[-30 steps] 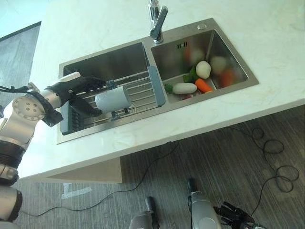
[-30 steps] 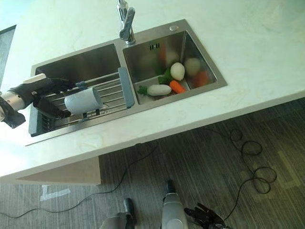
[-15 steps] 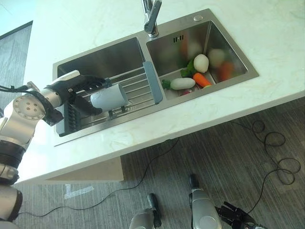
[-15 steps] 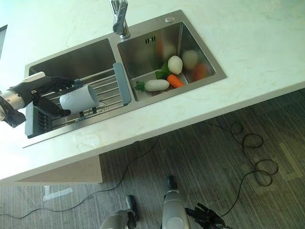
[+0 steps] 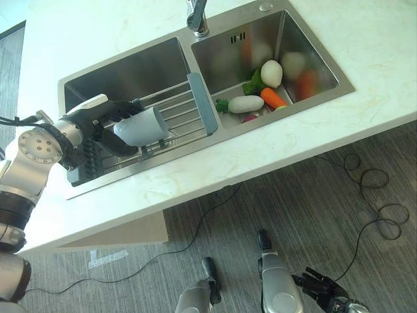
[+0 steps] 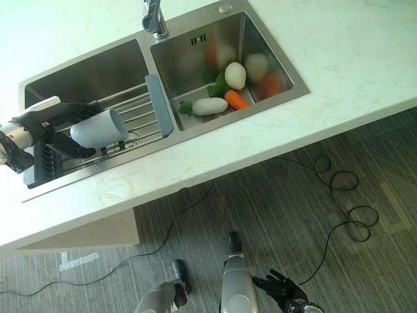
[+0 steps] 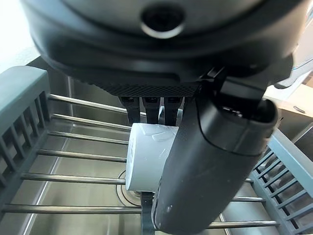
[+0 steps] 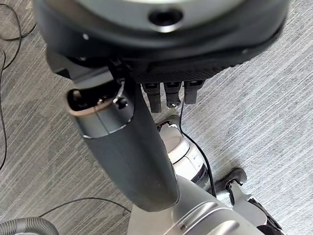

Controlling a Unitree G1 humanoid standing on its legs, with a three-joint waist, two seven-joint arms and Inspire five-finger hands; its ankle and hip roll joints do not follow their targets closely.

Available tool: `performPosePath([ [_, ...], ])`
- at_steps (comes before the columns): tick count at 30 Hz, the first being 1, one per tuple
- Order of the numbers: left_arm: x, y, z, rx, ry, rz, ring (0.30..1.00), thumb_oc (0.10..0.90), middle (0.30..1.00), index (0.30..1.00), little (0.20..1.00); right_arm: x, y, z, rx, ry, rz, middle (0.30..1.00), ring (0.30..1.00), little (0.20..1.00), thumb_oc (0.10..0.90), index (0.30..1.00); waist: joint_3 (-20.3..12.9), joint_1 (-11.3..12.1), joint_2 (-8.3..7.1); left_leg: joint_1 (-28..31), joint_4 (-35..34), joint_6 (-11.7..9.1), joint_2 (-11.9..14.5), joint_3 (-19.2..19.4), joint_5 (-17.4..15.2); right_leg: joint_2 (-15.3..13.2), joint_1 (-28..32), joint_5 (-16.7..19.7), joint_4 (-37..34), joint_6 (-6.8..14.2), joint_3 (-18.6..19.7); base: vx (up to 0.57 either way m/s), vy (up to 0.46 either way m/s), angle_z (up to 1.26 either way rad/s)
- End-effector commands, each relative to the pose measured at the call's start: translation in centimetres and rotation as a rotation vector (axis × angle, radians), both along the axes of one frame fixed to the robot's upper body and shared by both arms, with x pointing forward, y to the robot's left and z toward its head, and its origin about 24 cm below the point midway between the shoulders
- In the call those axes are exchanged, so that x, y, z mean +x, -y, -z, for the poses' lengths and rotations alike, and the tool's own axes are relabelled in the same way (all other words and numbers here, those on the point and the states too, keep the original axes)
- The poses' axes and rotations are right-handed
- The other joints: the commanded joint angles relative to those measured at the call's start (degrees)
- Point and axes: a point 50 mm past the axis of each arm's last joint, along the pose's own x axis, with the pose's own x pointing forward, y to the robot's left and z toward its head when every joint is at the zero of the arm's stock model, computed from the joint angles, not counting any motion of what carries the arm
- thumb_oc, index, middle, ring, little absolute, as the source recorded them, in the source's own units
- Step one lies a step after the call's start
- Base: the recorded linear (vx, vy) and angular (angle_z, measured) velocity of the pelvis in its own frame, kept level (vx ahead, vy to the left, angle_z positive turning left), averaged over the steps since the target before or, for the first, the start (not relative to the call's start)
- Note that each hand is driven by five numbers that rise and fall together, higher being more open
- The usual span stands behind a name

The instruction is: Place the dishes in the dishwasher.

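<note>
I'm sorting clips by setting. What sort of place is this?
Most likely a kitchen: a double steel sink set in a pale countertop, a faucet between the basins, and vegetables in the right basin.

- A pale grey-white cup (image 5: 140,126) against the dark left hand (image 5: 103,122).
- A rack (image 5: 202,103) with grey-blue ends and silver bars.
- A steel-grey sink (image 5: 313,45); a cream, faintly veined counter (image 5: 365,39).
- An orange carrot (image 5: 274,98), a white radish (image 5: 246,104), green leaves (image 5: 253,85).
- A grey striped floor (image 5: 339,215); the black right hand (image 6: 281,289).
</note>
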Motion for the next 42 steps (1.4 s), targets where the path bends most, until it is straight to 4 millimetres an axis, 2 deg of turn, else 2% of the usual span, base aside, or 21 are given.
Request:
performPosePath([
  [1,-0.6,-0.7,-6.1,0.014,0.247,-0.044,0.900,0.800,0.900,0.900,0.900,-0.2,1.0,-0.6,-0.026,0.013,-0.024,0.900,0.900,0.900,0.800,0.900,-1.4,-0.9,-0.23,-5.1,8.7,3.1,-2.2,-2.9,-10.6,-3.2,-0.3,-9.8,3.8,5.5,-1.0,-0.01,0.012,-0.04],
  [12,-0.4,-1.1,-5.7,0.004,0.232,-0.074,0.900,0.800,0.900,0.900,0.900,0.6,1.2,-1.0,-0.030,0.032,-0.034,0.900,0.900,0.900,0.800,0.900,0.4,-1.5,0.30,-6.6,8.7,3.2,-2.6,-3.1,-10.3,-3.0,-2.0,-9.3,3.8,5.4,-0.3,0.00,0.007,-0.04],
  [22,0.1,-1.8,-4.7,0.039,0.179,-0.145,0.900,0.800,0.900,0.900,0.900,2.2,2.0,-2.2,-0.055,0.094,-0.051,0.900,0.900,0.900,0.800,0.900,3.5,-2.7,1.84,-9.0,8.7,3.1,-3.6,-3.4,-9.8,-2.9,-4.8,-8.7,3.8,5.3,1.1,-0.01,0.016,-0.04],
  [29,0.2,-1.9,-4.4,0.047,0.144,-0.152,0.900,0.800,0.900,0.900,0.900,2.5,2.0,-2.5,-0.062,0.110,-0.055,0.900,0.900,0.900,0.800,0.900,4.0,-3.0,2.00,-9.2,8.7,3.1,-3.6,-3.2,-9.8,-2.9,-5.1,-8.6,3.8,5.3,1.3,0.00,0.000,0.00],
  [30,0.3,-2.1,-4.0,0.053,0.100,-0.157,0.564,0.576,0.564,0.564,0.564,3.0,2.2,-2.8,-0.068,0.124,-0.059,0.900,0.900,0.900,0.800,0.900,4.3,-3.4,2.07,-9.5,8.7,3.1,-3.6,-3.1,-9.6,-2.9,-5.4,-8.4,3.8,5.3,1.4,-0.04,0.011,0.00],
  [31,0.4,-2.0,-4.1,0.059,0.103,-0.153,0.300,0.400,0.300,0.300,0.300,3.0,2.1,-2.8,-0.066,0.125,-0.060,0.900,0.900,0.900,0.800,0.900,4.3,-3.4,2.01,-9.5,8.7,3.1,-3.6,-3.1,-9.6,-2.9,-5.5,-8.3,3.8,5.3,1.4,-0.05,0.012,0.01],
  [42,0.5,-1.2,-5.0,0.128,0.110,-0.105,0.300,0.400,0.300,0.300,0.300,3.1,1.9,-2.8,-0.066,0.129,-0.063,0.900,0.900,0.900,0.800,0.900,3.9,-3.4,2.17,-9.1,8.7,3.0,-3.5,-3.1,-9.7,-2.9,-5.3,-8.2,3.8,5.4,1.3,-0.02,-0.002,0.01],
])
